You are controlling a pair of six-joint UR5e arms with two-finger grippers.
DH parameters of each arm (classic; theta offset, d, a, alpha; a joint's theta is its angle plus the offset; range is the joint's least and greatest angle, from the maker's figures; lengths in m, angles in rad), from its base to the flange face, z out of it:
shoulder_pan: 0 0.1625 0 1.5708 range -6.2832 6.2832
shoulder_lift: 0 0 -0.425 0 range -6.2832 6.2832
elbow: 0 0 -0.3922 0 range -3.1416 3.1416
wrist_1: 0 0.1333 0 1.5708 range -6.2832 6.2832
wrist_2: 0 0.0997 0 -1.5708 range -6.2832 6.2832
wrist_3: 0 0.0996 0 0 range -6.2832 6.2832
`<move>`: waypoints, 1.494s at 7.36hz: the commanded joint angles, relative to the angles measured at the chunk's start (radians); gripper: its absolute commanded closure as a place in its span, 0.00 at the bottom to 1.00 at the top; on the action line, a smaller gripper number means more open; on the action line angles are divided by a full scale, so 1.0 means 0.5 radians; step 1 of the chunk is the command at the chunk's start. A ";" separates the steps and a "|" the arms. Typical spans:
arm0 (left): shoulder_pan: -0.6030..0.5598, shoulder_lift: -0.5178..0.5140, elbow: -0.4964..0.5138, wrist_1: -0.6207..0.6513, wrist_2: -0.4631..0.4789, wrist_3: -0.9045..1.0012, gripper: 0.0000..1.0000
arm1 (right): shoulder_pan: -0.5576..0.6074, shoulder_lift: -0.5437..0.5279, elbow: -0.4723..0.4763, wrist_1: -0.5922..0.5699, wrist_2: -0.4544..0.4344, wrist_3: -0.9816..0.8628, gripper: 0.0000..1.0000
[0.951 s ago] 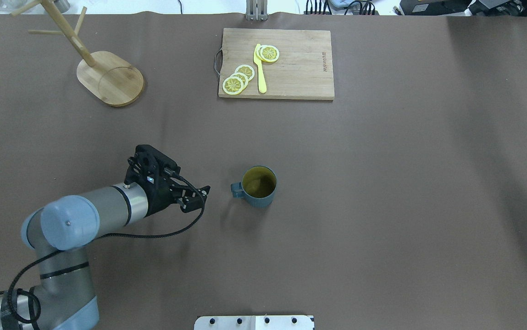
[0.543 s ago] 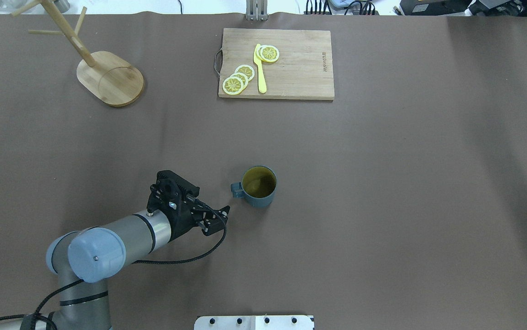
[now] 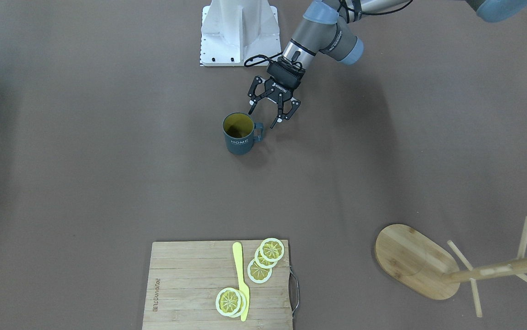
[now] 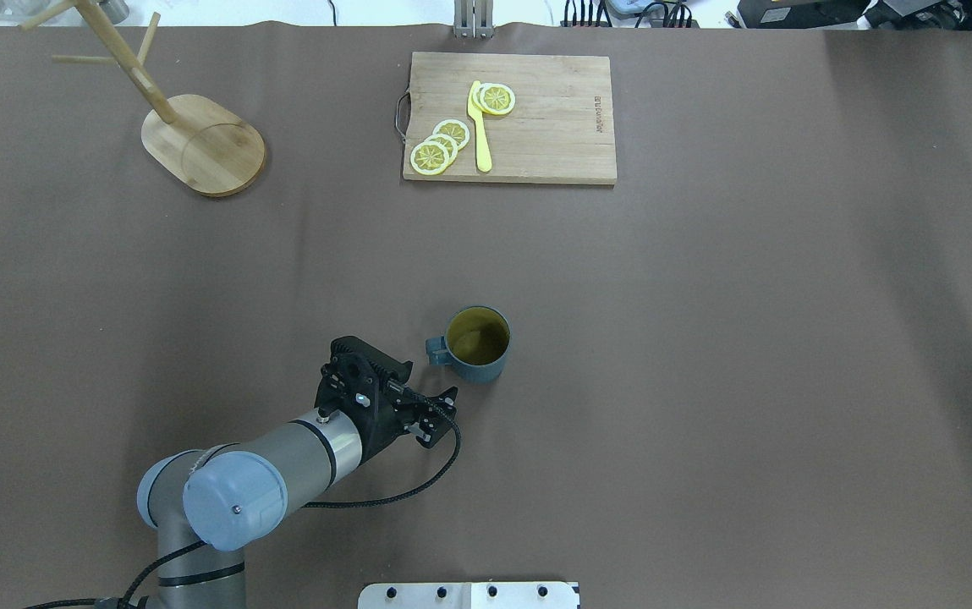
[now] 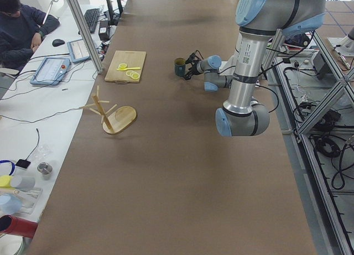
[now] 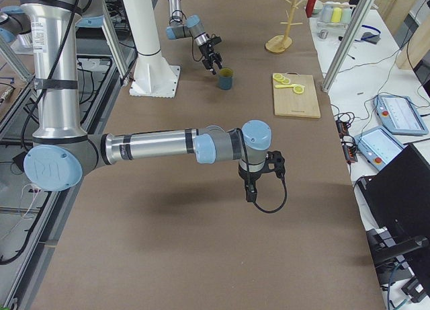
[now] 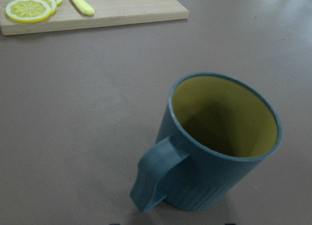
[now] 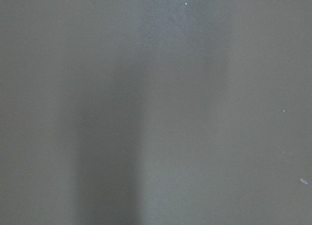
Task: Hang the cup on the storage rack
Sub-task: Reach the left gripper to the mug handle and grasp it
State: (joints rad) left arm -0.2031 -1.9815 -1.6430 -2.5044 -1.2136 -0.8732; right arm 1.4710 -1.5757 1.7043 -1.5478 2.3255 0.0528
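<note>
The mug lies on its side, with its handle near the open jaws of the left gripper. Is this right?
No: the mug stands upright, mouth up, as the front-facing view shows. Its handle is indeed near the open jaws of the left gripper.

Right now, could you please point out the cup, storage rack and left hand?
cup [image 4: 477,341], overhead exterior view, on its yellow inside.
storage rack [image 4: 206,145], overhead exterior view, on its oval base.
left hand [image 3: 262,118], front-facing exterior view, midway between its fingertips.
</note>
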 commanded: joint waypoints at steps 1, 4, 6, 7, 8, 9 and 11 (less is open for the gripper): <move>-0.038 -0.004 0.012 -0.001 0.004 0.010 0.34 | 0.000 -0.002 -0.003 0.000 0.000 0.002 0.00; -0.112 -0.004 0.028 0.002 0.000 0.010 0.45 | 0.000 -0.002 -0.003 0.000 -0.003 0.005 0.00; -0.134 -0.040 0.073 0.005 0.000 -0.002 0.48 | 0.000 0.001 -0.003 0.000 -0.006 0.005 0.00; -0.134 -0.089 0.113 0.005 0.000 -0.012 0.48 | 0.000 0.001 -0.003 0.000 -0.006 0.005 0.00; -0.134 -0.138 0.165 0.002 0.000 -0.015 0.50 | 0.000 0.004 -0.003 0.000 -0.009 0.005 0.00; -0.134 -0.142 0.184 -0.004 0.000 -0.015 0.60 | 0.000 0.004 -0.003 0.000 -0.012 0.005 0.00; -0.137 -0.142 0.202 -0.007 -0.003 -0.012 0.76 | 0.000 0.004 -0.003 0.000 -0.012 0.005 0.00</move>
State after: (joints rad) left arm -0.2704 -2.0508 -1.5501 -2.5064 -1.2137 -0.8794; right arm 1.4711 -1.5739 1.7027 -1.5478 2.3197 0.0552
